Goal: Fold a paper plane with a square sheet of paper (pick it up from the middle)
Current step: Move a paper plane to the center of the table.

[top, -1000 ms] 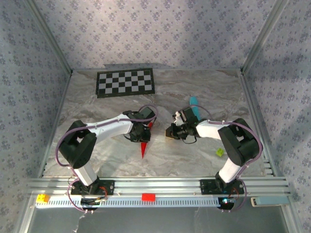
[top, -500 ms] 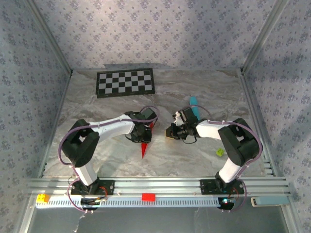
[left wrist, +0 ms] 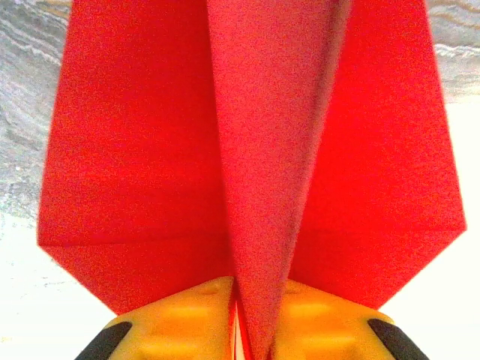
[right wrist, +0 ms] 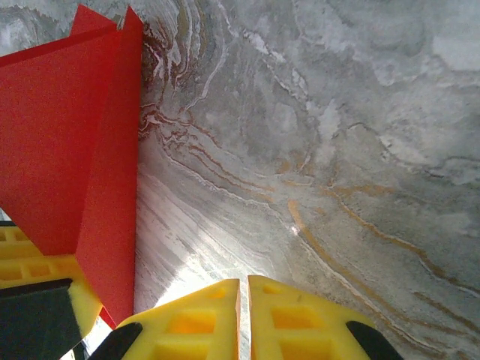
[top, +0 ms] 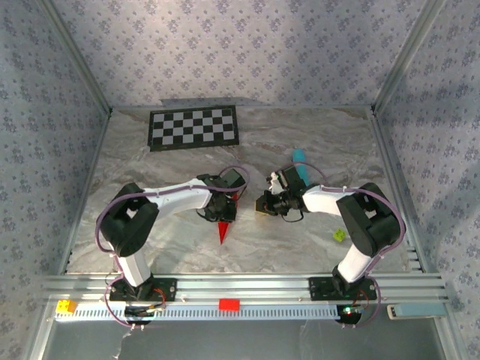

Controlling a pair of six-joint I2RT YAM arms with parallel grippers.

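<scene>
Grey marbled desk [top: 150, 165] lies under the paper plane [left wrist: 270, 150], centre fold pinched by my left fingers [left wrist: 187, 315], likely to set the crease; beside the plane my right fingers [right wrist: 202, 315] sit pressed together, empty.

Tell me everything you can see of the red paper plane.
The paper plane is bright red, plain thin paper, folded into a slim pointed dart. A raised centre fold runs along it, with flat wings spread to either side. The left hand is shut on that centre fold, yellow fingers pinching it from both sides. From above, its nose points toward the arms' bases, over the marbled table. Whether it rests there cannot be told.
</scene>
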